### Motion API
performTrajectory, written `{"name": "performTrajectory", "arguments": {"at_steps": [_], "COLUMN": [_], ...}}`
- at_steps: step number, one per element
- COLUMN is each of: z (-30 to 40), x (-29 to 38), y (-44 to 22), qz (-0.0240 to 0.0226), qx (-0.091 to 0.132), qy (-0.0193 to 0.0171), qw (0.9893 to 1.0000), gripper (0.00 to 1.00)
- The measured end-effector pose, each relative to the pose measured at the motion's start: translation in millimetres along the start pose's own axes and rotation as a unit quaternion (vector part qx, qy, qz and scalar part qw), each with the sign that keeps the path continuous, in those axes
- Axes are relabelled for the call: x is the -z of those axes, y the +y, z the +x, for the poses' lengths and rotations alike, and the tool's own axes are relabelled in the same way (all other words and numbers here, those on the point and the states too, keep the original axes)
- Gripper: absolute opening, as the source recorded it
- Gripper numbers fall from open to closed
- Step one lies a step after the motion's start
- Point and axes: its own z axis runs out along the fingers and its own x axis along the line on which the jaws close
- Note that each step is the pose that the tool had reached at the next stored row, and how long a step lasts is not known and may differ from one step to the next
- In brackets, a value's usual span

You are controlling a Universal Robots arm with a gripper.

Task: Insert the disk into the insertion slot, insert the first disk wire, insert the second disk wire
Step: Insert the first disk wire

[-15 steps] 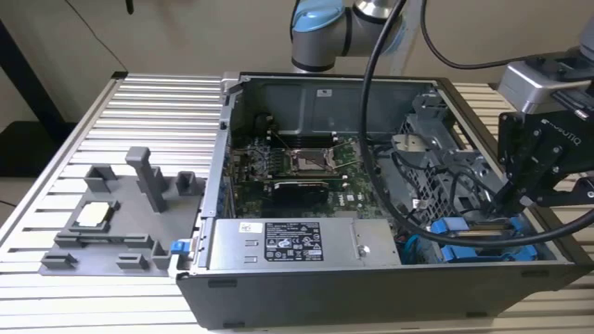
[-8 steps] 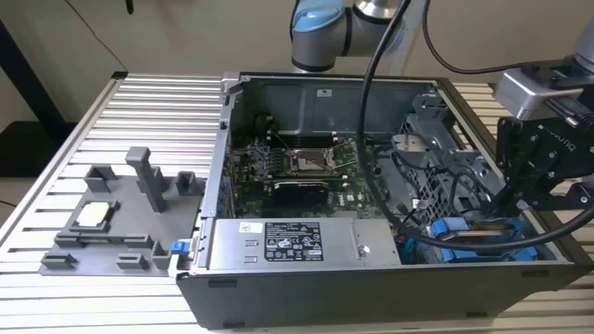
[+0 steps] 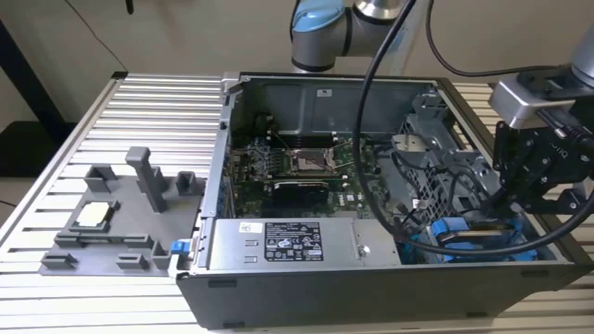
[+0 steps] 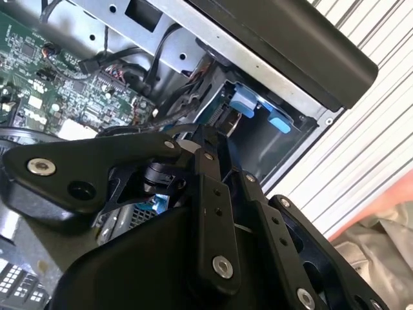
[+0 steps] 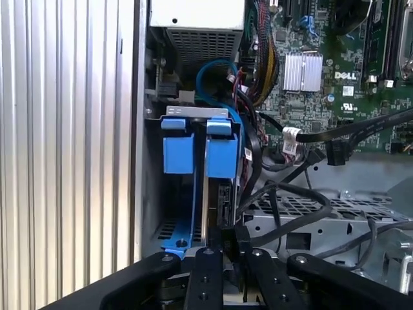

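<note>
Closest to the lens in both wrist views, the gripper (image 5: pixel 230 237) shows its black linkages converging on the end of the disk (image 5: pixel 213 155). Its fingers (image 5: pixel 208 258) are drawn together with almost no gap. A small dark piece sits at their tips, right against the disk's edge, but I cannot tell whether it is a wire plug.

The disk, in its blue frame, is already seated in the insertion slot (image 5: pixel 193 111), the grey sheet-metal bay. Its two blue tabs stand side by side just beyond the fingertips.

In the exterior view the gripper (image 3: pixel 508 207) reaches down into the open computer case (image 3: pixel 371 299) at the exterior view's right. It hangs just above the disk (image 3: pixel 474 240) in the near right corner.

Black cables (image 3: pixel 408 229) loop beside the bay, a power supply (image 3: pixel 288 243) lies to its left, and the green circuit board (image 3: pixel 307 174) sits farther back. A grey fixture tray (image 3: pixel 102 223) rests on the slatted table (image 3: pixel 149 104), well apart at the exterior view's left.
</note>
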Motion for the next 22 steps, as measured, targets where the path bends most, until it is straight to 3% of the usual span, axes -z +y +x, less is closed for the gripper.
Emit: {"name": "performTrajectory", "arguments": {"at_steps": [5, 7, 10, 16, 22], "z": [2.4, 3.7, 6.1, 11.1, 11.6], "x": [-3.6, -4.4, -4.6, -4.9, -6.3], "y": [-2.1, -3.4, -4.6, -4.7, -4.6], "qz": [0.0008, 0.0010, 0.0011, 0.0015, 0.0016], "qx": [-0.002, -0.003, -0.004, -0.016, -0.018], "qy": [-0.0218, -0.0267, -0.0284, -0.0282, -0.0281], "qw": [0.9998, 0.9996, 0.9996, 0.9995, 0.9994], "gripper": [0.19, 0.19, 0.19, 0.19, 0.19]}}
